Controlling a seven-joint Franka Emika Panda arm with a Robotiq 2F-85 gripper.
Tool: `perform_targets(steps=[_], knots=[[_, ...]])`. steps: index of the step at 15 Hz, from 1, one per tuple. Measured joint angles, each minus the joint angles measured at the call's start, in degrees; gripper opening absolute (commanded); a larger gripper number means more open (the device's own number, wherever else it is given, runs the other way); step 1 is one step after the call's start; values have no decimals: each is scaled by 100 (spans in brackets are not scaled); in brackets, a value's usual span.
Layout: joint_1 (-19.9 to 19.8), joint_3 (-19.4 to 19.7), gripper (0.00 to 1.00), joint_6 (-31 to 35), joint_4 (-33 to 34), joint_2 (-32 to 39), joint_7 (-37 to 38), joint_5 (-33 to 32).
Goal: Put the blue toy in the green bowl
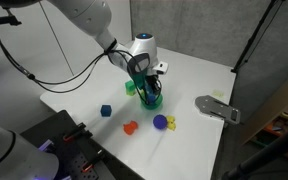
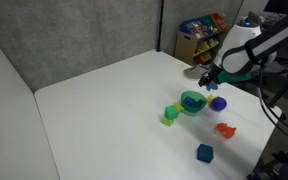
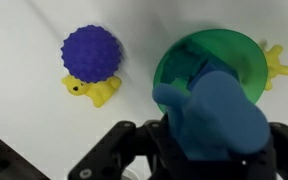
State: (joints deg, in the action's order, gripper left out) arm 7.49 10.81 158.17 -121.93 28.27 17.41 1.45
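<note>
The black pincer (image 3: 214, 138) is clamped on the small lumpy light-blue toy (image 3: 210, 108). In the wrist view the blue toy fills the gap between the two dark fingers (image 3: 134, 142), which press on it from the left and the right. It looks soft and smooth, with round bumps and no clear shape.

The toy hangs right over the small round bright-green plastic bowl (image 3: 216, 52) and hides part of it. The green bowl is shiny and smooth, with a blue block inside. It stands on the flat white tabletop (image 1: 194, 75).

To the left of the bowl in the wrist view lies a round purple ball covered in little bumps (image 3: 91, 52). A small yellow rubbery toy (image 3: 94, 92) touches the purple ball.

In an exterior view a small green cube (image 2: 170, 115) sits just beside the bowl. A lumpy red toy (image 2: 225, 129) and a dark blue cube (image 2: 204, 152) lie nearer, well apart from it.
</note>
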Motion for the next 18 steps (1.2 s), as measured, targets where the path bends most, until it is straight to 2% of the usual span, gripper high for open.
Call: perform_targets(steps=[4,5,7,10,15,18], knots=[[77,-51,2,-60,447,483,49,-17],[80,-54,31,-62,558,628,51,-17],[79,-54,37,-68,764,897,52,-17],[80,-48,62,-76,981,1125,52,-19],[81,10,99,-132,1118,1050,51,-68],[47,21,100,-219,1112,813,39,-69]])
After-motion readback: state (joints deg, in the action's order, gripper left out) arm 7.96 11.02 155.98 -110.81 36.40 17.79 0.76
